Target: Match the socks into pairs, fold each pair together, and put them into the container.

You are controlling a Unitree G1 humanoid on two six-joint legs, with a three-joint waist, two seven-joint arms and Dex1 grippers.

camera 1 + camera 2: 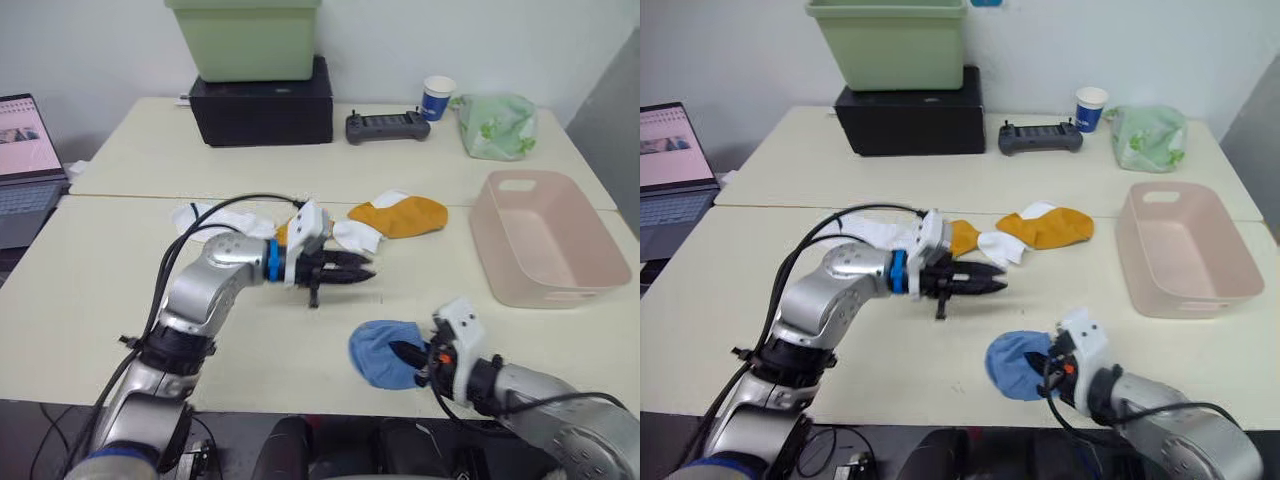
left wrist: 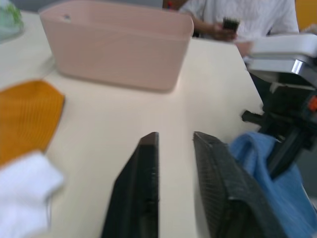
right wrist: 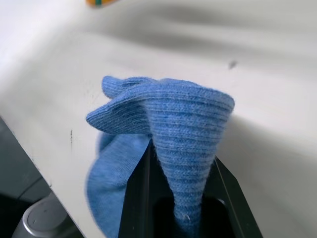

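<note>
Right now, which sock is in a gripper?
The blue sock, at the table's near edge, pinched by the right gripper. The orange sock and white sock lie loose mid-table.

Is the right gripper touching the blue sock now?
Touching. In the right wrist view the blue sock rises pinched between the two black fingers of the right gripper, with no gap visible.

R gripper (image 1: 1052,368) pinches blue sock (image 1: 1015,365). L gripper (image 1: 985,284) hangs empty, white sock (image 1: 998,245) just behind it, basket (image 1: 1185,250) off to its right.
</note>
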